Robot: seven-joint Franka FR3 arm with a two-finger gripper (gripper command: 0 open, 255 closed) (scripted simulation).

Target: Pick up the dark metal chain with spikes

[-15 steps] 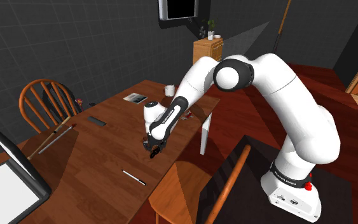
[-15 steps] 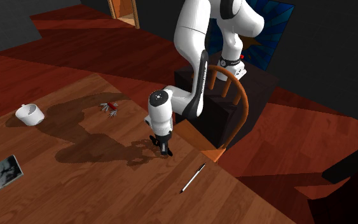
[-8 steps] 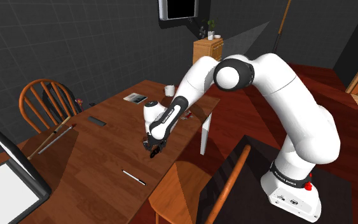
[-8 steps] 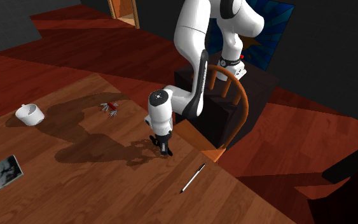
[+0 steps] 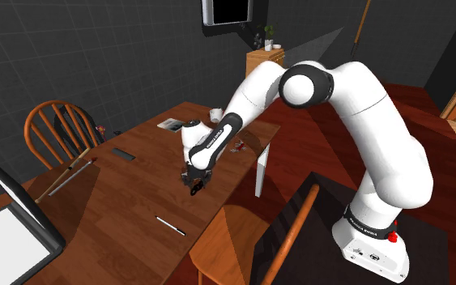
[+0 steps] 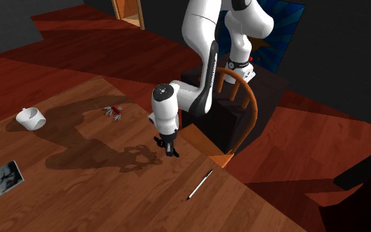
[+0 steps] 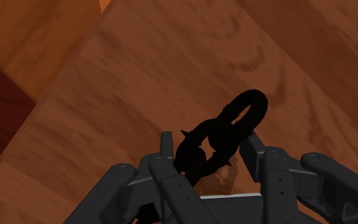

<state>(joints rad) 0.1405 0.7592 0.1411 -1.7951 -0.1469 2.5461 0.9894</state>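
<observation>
A home: wooden table (image 5: 121,212), chairs (image 5: 56,103), small cabinet (image 5: 264,63).

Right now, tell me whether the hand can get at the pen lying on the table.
Probably reach it, yes, but not grasp it: the pen lies near the hand on bare table with nothing between, yet the hand is shut on the dark spiked chain.

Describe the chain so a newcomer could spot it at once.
Start at the wooden table and follow the white arm down to its gripper. Clasped between the fingers is the chain: black oval links with small spikes, unlike the slim pen or white cup nearby.
</observation>
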